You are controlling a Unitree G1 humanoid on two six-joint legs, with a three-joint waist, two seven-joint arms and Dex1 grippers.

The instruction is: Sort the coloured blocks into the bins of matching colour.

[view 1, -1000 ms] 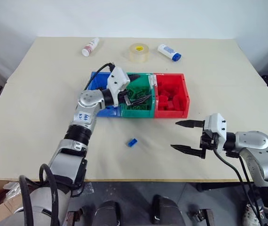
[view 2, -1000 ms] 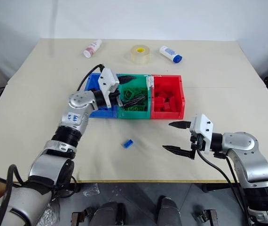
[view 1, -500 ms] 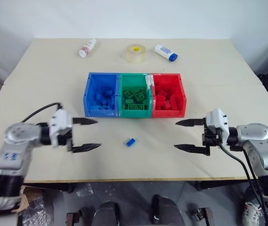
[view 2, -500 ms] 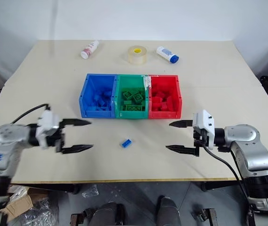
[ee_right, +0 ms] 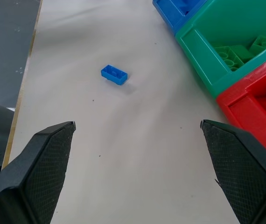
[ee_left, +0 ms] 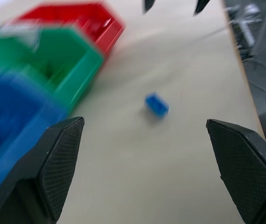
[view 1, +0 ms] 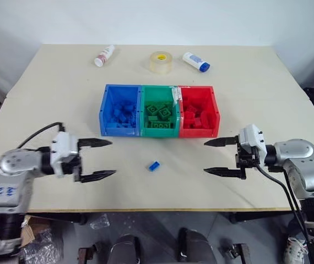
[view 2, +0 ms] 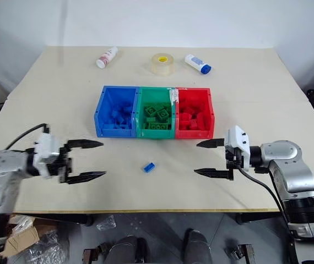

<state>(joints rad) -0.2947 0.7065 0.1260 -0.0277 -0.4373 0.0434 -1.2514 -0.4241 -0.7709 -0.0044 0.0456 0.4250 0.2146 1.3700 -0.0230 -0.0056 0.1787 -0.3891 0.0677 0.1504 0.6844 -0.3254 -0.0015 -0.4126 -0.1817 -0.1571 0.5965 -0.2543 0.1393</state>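
Observation:
One small blue block lies alone on the table in front of the bins, between my two grippers; it also shows as the blue block and the blue block in the wrist views. The joined bins stand mid-table: blue bin, green bin and red bin, each with blocks of its own colour inside. My left gripper hovers open and empty at the block's left. My right gripper hovers open and empty at its right. Both point inward toward the block.
A clear tape roll and two white bottles lie at the table's far side, behind the bins. The table's front edge runs close below both grippers.
My left arm has pulled back from over the green bin to the front left of the table, its gripper still open. The right gripper has stayed in place.

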